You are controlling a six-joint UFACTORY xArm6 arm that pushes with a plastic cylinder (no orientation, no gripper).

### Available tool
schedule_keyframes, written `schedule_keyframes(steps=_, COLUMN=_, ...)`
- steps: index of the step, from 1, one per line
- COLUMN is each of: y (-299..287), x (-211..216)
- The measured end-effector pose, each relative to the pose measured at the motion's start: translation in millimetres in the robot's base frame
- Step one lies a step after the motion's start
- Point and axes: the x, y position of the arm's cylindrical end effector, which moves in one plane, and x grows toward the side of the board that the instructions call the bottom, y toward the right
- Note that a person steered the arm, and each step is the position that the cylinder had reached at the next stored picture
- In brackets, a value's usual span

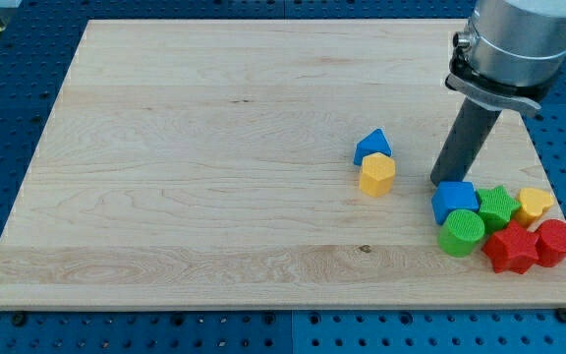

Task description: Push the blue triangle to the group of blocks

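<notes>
The blue triangle (372,146) sits right of the frame's centre, touching the yellow hexagon (376,175) just below it. The two make a pair of their own, set apart from the group at the lower right of the bench (195,167).

That group is a tight cluster: a blue cube (454,200) at its upper left, a green cylinder (461,233) under it, a green star (498,206), a yellow heart (535,205), a red star (510,247) and a red cylinder (556,242) at the far right.

My tip (438,182) stands at the upper-left corner of the blue cube, touching it or nearly so, between the triangle and the group — on the wrong side of the triangle for this push. There are no jaws on this arm, only the rod, so nothing opens, closes or grips.

I judge the task to be at the approach step: the triangle is not yet moved toward the cluster. The next move calls for bringing the tip round to the triangle's left, probably passing above it in the frame so as not to nudge it or the blue cube. Then comes a push toward the lower right — aimed so the triangle slides free of the yellow hexagon rather than dragging it along.
</notes>
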Motion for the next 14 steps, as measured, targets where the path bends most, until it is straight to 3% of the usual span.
schedule_keyframes(steps=2, y=0.0, x=-6.8)
schedule_keyframes(steps=3, y=-1.0, x=-48.7)
schedule_keyframes(steps=4, y=-23.3, x=-71.1)
schedule_keyframes(steps=6, y=-113.9, x=-78.9)
schedule_keyframes(steps=7, y=-129.9, x=-78.6)
schedule_keyframes(steps=10, y=-92.9, x=-35.5)
schedule_keyframes(steps=12, y=-72.4, x=-35.2)
schedule_keyframes(steps=14, y=-68.2, x=-67.1)
